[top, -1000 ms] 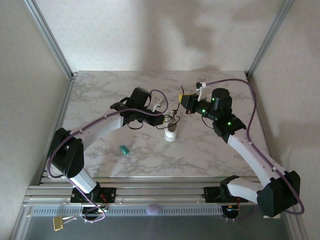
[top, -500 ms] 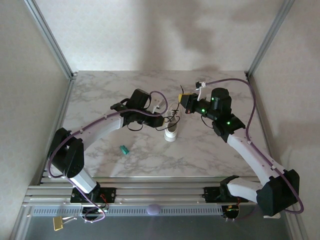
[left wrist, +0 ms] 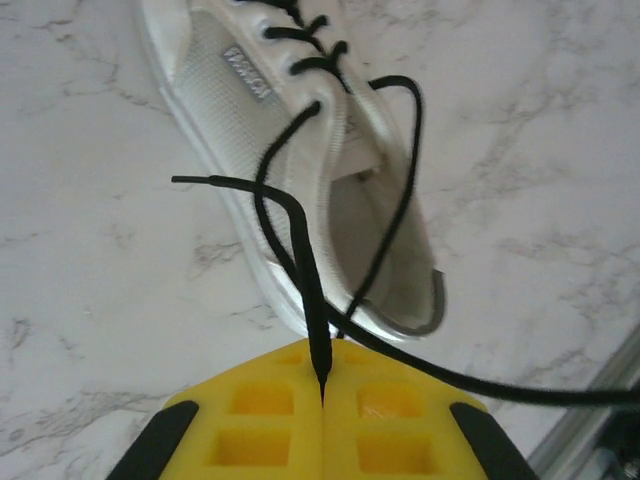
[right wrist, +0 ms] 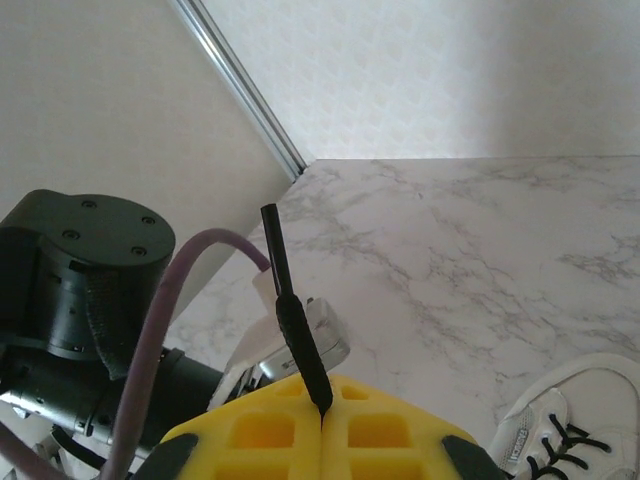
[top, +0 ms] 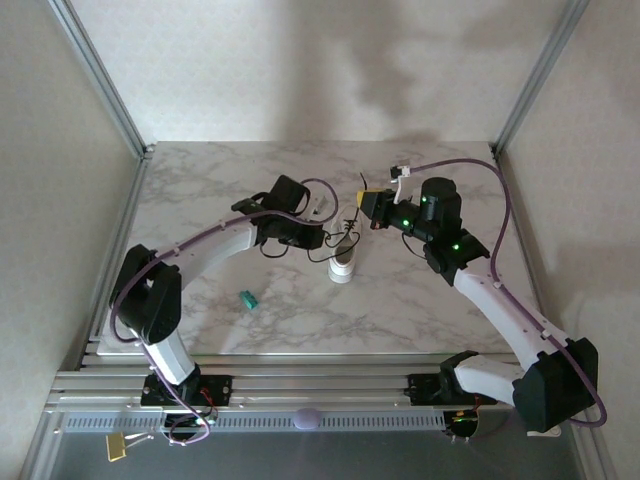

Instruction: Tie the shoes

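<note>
Pulling too hard risks a thin black lace (left wrist: 303, 265) slipping out, since the left gripper (left wrist: 322, 400), just above the white sneaker (left wrist: 230, 110) at mid-counter (left wrist: 520, 120), and the right gripper (right wrist: 322, 420), beside it, each pinch fully shut on one strand, and the light shoe could drag.

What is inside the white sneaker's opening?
Inside the white sneaker: bare pale lining, a black lace crossing over the opening. The toe end is covered by tongue and lacing.
</note>
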Tool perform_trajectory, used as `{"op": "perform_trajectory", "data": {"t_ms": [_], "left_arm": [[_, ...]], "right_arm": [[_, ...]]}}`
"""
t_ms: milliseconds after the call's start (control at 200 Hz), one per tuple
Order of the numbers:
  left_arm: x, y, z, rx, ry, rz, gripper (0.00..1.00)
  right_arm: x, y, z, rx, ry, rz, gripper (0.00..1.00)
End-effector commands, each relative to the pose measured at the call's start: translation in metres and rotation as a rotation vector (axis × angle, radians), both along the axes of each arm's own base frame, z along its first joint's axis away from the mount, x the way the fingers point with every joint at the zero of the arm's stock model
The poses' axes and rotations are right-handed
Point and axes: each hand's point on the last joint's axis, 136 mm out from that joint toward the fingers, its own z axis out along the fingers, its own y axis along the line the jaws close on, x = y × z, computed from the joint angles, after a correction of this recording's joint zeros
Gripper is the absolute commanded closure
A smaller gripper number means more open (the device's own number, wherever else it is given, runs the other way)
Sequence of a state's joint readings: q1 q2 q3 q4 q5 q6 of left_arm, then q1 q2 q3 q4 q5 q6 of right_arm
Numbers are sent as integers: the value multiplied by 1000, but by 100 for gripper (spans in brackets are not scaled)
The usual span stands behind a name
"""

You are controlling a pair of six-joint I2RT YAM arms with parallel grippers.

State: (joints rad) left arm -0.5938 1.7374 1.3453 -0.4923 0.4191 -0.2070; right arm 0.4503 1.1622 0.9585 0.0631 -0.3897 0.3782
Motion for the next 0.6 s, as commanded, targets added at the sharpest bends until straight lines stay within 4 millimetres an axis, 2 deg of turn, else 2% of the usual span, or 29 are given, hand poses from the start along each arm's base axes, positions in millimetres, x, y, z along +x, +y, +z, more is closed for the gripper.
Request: {"op": "perform_trajectory", "data": {"t_ms": [0, 275, 350, 591], "left_arm": [[4, 4, -6, 86, 2, 39, 100], [-1, -20, -14, 2, 39, -14, 75], [-6, -25, -12, -40, 42, -32, 63], [-11, -24, 18, -173, -2, -37, 34]], "right_arm": [[-2, 1, 4, 4, -27, 4, 100], [-2, 1, 2, 6, -24, 2, 100], [-3, 0, 2, 2, -23, 1, 100], [-5, -3, -3, -12, -21, -8, 100]]}}
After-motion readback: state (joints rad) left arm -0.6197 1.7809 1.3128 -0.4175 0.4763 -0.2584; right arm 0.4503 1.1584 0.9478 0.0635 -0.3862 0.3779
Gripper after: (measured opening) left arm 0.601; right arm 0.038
